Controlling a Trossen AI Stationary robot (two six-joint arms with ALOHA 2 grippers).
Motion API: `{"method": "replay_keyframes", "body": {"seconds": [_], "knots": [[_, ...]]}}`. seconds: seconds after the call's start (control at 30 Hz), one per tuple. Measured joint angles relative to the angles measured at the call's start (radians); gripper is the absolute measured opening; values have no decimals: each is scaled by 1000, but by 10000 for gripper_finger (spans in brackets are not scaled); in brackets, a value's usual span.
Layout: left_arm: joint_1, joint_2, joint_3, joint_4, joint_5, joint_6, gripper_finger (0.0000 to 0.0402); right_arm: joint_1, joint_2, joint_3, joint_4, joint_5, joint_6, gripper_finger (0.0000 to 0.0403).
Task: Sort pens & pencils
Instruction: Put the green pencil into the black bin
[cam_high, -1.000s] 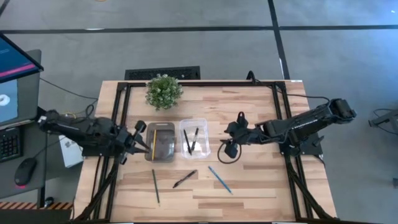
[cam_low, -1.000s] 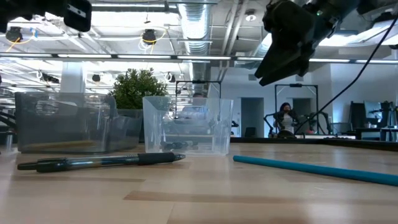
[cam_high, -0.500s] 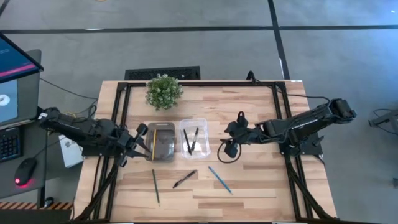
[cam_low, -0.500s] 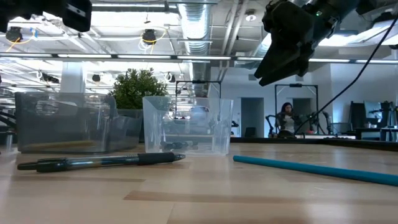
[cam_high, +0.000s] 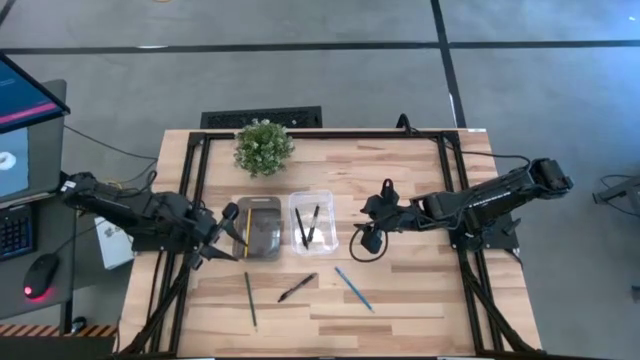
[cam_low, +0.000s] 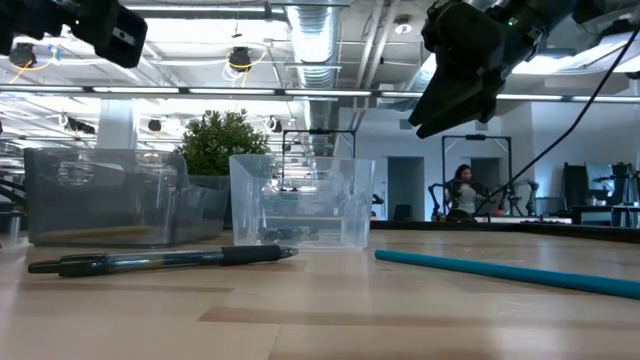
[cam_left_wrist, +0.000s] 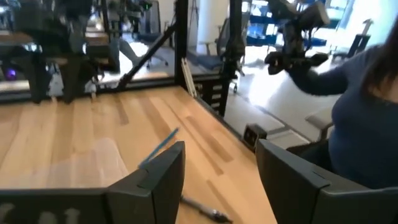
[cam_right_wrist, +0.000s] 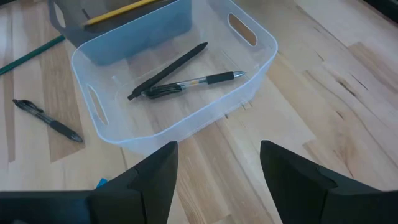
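Left gripper (cam_high: 222, 233): fingers spread, empty, just beside the grey bin (cam_high: 262, 243) holding the yellow pencil (cam_high: 248, 226). Right gripper (cam_high: 372, 228): spread, empty, near the clear bin (cam_high: 327, 222) with two pens (cam_high: 307, 226).

Even, bright light is falling from above on the wooden table (cam_high: 400, 180), leaving only faint, soft shadows. In the low view, ceiling lamps (cam_low: 240, 58) are glowing behind the scene and the room beyond is looking washed out, while the black pen (cam_low: 160, 260) lying up front is showing sharp. The left wrist view is looking blurred throughout, with a white glare flooding the floor past the table edge. The right wrist view is showing crisp, the clear bin (cam_right_wrist: 249, 37) catching small highlights
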Motion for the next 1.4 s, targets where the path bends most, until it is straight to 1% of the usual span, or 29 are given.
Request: {"method": "replay_keyframes", "body": {"seconds": [0.13,0.23,0.43,0.6,0.7,0.83,0.93,1.07,1.2,1.27,1.4], "knots": [[0,12,0,-31,-17,41,189,0,0,0,1,0,2,249],[0,42,14,-54,-10,121,188,0,0,0,10,0,2,249],[0,142,124,-249,-42,324,188,0,0,0,42,0,2,249],[0,235,187,-353,-39,394,187,0,0,0,44,0,2,249],[-6,306,208,-382,-47,445,187,0,0,0,44,0,2,249],[-43,405,242,-402,-69,511,187,0,0,0,45,0,2,249],[-87,472,286,-426,-79,529,187,0,0,0,45,0,2,249],[-158,560,361,-512,-159,582,187,0,0,0,45,0,3,249],[-221,650,397,-577,-237,685,187,0,0,0,45,-1,3,249],[-243,693,406,-607,-246,716,187,0,0,0,45,-1,3,249],[-272,769,416,-613,-245,716,187,0,0,0,47,-1,10,249]]}}
